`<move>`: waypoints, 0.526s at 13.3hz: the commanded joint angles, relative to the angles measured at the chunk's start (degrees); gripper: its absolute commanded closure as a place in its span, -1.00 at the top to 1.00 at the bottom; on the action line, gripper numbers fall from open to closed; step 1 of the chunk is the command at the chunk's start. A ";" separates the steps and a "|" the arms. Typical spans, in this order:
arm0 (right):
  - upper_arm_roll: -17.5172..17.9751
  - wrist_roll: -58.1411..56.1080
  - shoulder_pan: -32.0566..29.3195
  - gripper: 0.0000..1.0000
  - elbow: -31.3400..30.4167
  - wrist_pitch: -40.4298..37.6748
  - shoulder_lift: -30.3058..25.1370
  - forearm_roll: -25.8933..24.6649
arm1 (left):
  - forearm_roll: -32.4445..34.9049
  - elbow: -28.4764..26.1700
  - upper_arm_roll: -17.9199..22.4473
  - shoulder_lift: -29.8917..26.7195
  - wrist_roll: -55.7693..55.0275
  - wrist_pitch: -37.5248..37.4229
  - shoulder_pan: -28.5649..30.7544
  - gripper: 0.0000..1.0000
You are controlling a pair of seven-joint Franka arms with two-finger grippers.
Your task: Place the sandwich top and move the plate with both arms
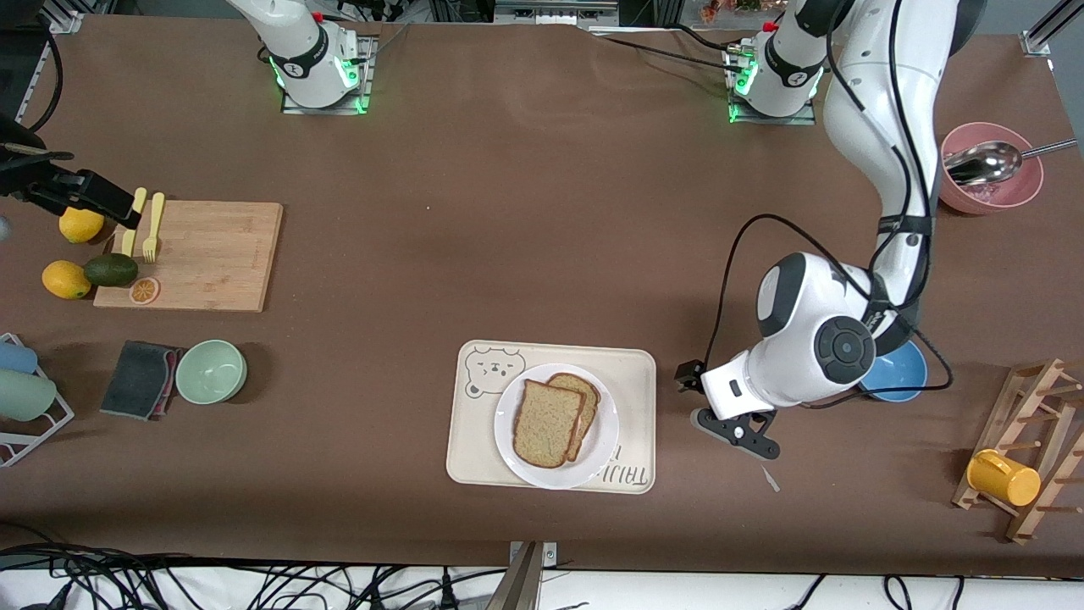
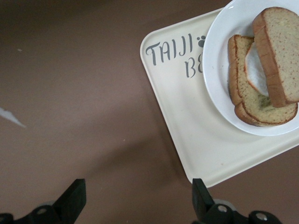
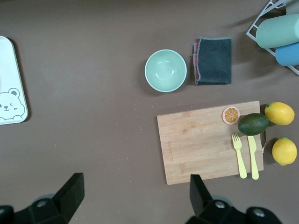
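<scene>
- sandwich top (image 1: 544,423): lies on the lower bread slice (image 1: 584,407), shifted off it toward the front camera and the right arm's end; left wrist view shows it tilted over the egg (image 2: 256,70).
- plate (image 1: 603,453): carries both slices, sits on the cream bear tray (image 1: 474,440), about the middle of the tray's length.
- left gripper (image 1: 735,430): low over bare table just beside the tray's end toward the left arm, fingers (image 2: 74,198) spread wide, holding nothing, apart from tray and plate.
- right gripper (image 1: 93,199): up over the edge of the wooden cutting board (image 1: 216,254) near the yellow fork (image 1: 152,227) and lemon (image 1: 80,225), jaws wide, empty; arm waits.
- mint bowl (image 1: 211,371) and dark cloth (image 1: 140,379) sit nearer the front camera than the board.
</scene>
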 commanded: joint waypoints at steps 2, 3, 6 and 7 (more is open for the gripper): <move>0.21 -0.07 -0.28 1.00 1.48 -1.11 0.48 -0.74 | 4.21 -2.23 0.18 -10.03 -4.32 -10.53 1.45 1.00; 0.21 -0.07 -0.28 1.00 1.48 -1.11 0.48 -0.74 | 4.47 -2.23 0.27 -12.14 -4.67 -15.52 1.64 1.00; 0.21 -0.07 -0.28 1.00 1.48 -1.11 0.48 -0.65 | 4.64 -2.66 0.36 -19.08 -6.50 -24.51 1.81 1.00; 0.21 0.01 -0.19 1.00 1.48 -1.11 0.48 -0.65 | 4.65 -4.58 0.36 -21.63 -8.08 -25.76 1.73 1.00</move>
